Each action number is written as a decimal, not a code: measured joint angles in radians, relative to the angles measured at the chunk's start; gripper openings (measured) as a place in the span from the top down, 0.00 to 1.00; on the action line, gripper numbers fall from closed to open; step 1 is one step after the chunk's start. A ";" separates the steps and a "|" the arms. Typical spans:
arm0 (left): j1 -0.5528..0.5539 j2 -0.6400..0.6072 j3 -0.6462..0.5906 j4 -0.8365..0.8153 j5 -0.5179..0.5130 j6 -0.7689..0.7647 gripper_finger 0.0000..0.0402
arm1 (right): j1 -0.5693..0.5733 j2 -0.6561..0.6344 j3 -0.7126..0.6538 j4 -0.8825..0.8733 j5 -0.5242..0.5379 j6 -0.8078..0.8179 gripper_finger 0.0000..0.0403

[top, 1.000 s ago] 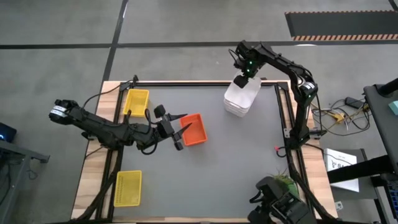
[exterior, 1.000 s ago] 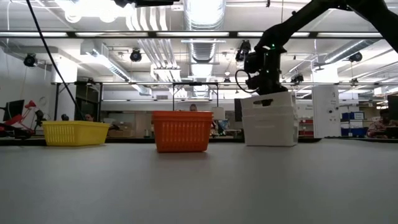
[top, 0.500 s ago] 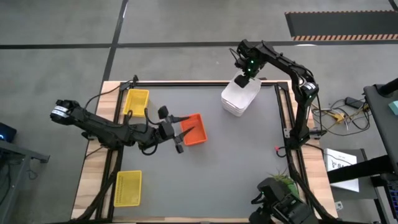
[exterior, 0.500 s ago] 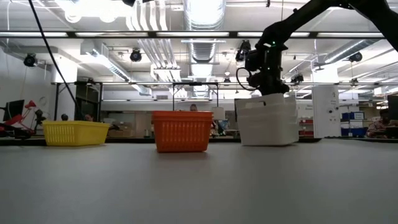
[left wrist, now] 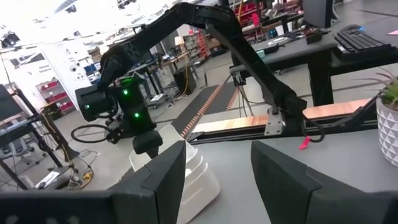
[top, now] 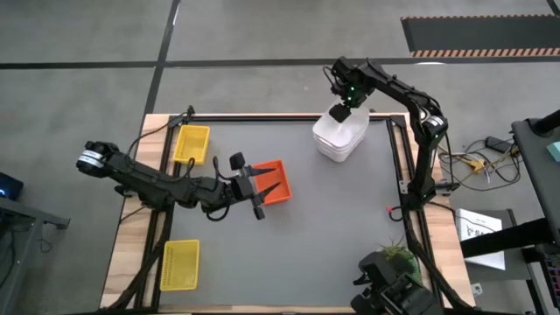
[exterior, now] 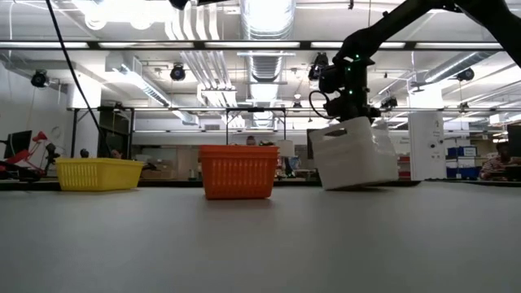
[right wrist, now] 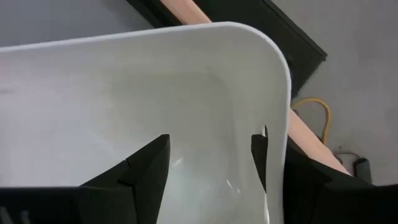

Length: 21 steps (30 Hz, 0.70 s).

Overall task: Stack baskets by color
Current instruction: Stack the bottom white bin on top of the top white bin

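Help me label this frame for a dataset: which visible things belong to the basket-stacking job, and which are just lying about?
Belonging to the job:
- orange mesh plastic basket, under the left tool
- two yellow mesh plastic baskets
- white round-cornered plastic basket stack, tilted, right tool at its rim

Just lying about:
- potted green plant
- papers beside the table

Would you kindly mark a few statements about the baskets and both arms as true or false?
1. The white baskets sit near the table's far edge, under the right tool. True.
2. The orange basket lies by the potted plant. False: the plant is at the near right corner; the basket is mid-table by the left tool.
3. Two yellow baskets lie apart on the left side. True.
4. In the low view, the white baskets sit flat. False: they are tilted.
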<state>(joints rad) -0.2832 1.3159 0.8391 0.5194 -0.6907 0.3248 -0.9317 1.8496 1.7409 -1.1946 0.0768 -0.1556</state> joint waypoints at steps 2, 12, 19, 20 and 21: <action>0.000 -0.001 0.000 -0.001 0.000 0.000 0.59 | 0.006 -0.002 -0.007 0.005 0.074 0.067 0.44; 0.000 -0.003 0.000 0.000 -0.001 -0.002 0.59 | 0.032 -0.073 -0.102 0.152 0.115 0.262 0.44; 0.002 -0.003 0.000 0.002 -0.002 -0.002 0.59 | 0.082 -0.175 -0.240 0.194 0.140 0.419 0.45; 0.002 -0.003 0.000 0.003 -0.002 -0.002 0.59 | 0.091 -0.198 -0.267 0.211 0.184 0.478 0.45; 0.003 -0.003 0.000 0.003 -0.002 -0.002 0.59 | 0.097 -0.224 -0.295 0.235 0.191 0.488 0.45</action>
<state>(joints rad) -0.2800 1.3132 0.8391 0.5220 -0.6926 0.3225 -0.8347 1.6257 1.4454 -0.9597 0.2673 0.3320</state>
